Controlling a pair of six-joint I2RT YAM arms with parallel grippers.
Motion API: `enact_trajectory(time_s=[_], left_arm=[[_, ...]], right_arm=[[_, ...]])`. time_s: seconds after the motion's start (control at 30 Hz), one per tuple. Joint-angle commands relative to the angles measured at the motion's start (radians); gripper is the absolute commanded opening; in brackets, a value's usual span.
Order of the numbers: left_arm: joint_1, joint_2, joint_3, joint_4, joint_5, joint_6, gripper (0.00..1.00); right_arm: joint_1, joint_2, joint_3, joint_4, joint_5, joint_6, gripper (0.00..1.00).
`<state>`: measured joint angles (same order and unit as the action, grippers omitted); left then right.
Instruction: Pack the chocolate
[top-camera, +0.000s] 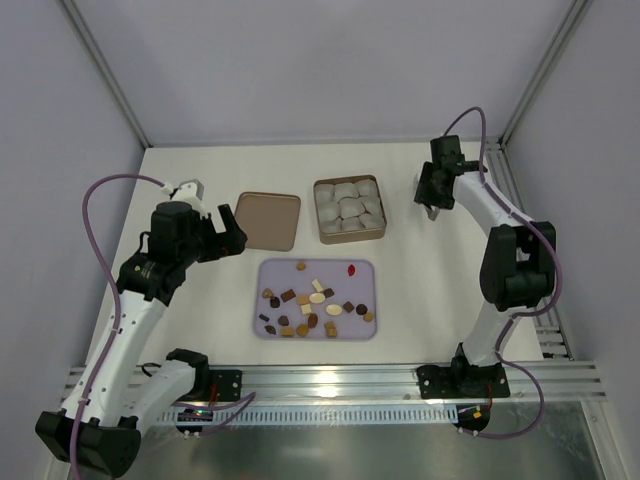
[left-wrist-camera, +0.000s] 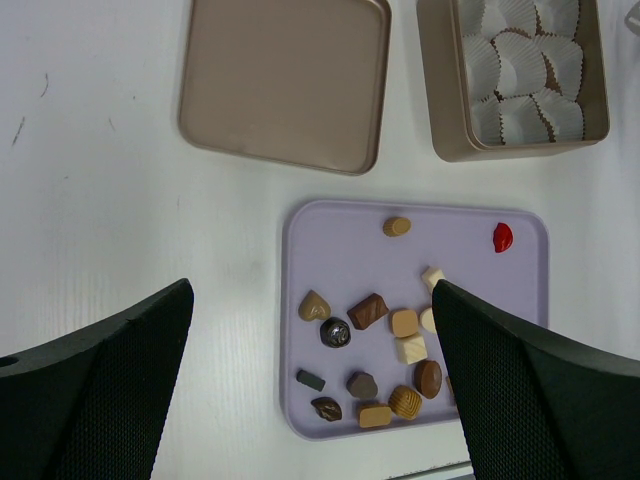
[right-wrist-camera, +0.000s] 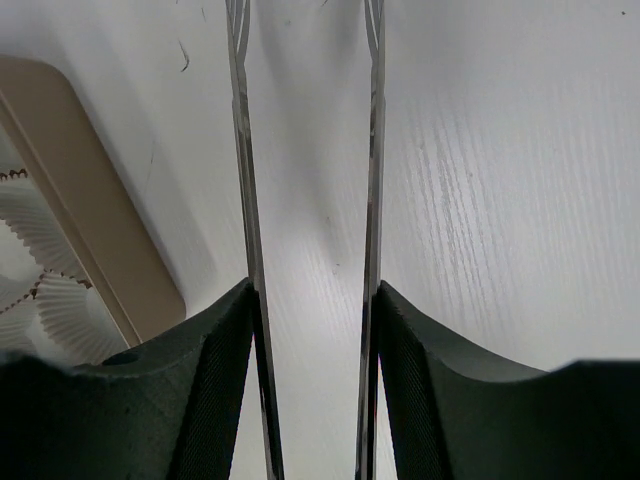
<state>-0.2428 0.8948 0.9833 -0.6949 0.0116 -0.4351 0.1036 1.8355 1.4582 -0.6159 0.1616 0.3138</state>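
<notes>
Many chocolate pieces (top-camera: 312, 300) on lilac tray (top-camera: 268, 272), left tool (top-camera: 232, 229) spread, right tool (top-camera: 434, 211) part-spread, empty.

Evenly, brightly lit from above; soft faint shadows; no glare; near fingers (right-wrist-camera: 200, 400) slightly blurred in wrist views.

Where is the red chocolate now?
In the top view, the red chocolate lies alone near the far right corner of the lilac tray, just in front of the tin.
</notes>
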Motion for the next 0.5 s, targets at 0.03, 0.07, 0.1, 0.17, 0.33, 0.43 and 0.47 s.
enact_trajectory(time_s=[0.03,0.07,0.1,0.17,0.33,0.43,0.47], left_arm=[[-0.004,-0.007,0.008,0.001,0.007,0.019,1.0],[-0.004,-0.005,0.008,0.001,0.007,0.018,1.0],[-0.006,-0.007,0.006,0.001,0.007,0.018,1.0],[-0.006,-0.007,0.008,0.001,0.008,0.018,1.0],[-0.006,-0.007,0.008,0.001,0.007,0.018,1.0],[-0.004,-0.005,0.006,0.001,0.007,0.018,1.0],[-0.006,-0.005,0.008,0.003,0.007,0.019,1.0]], right_arm=[[0.002,-0.093,-0.015,-0.025,-0.004,-0.015,0.52],[0.005,-0.103,-0.018,-0.027,-0.005,-0.013,0.52],[0.01,-0.113,-0.019,-0.031,-0.008,-0.013,0.52],[0.019,-0.143,-0.016,-0.038,-0.01,-0.012,0.52],[0.05,-0.193,-0.004,-0.068,-0.016,-0.012,0.51],[0.065,-0.231,-0.004,-0.081,-0.027,-0.009,0.5],[0.074,-0.252,-0.009,-0.085,-0.033,-0.004,0.48]])
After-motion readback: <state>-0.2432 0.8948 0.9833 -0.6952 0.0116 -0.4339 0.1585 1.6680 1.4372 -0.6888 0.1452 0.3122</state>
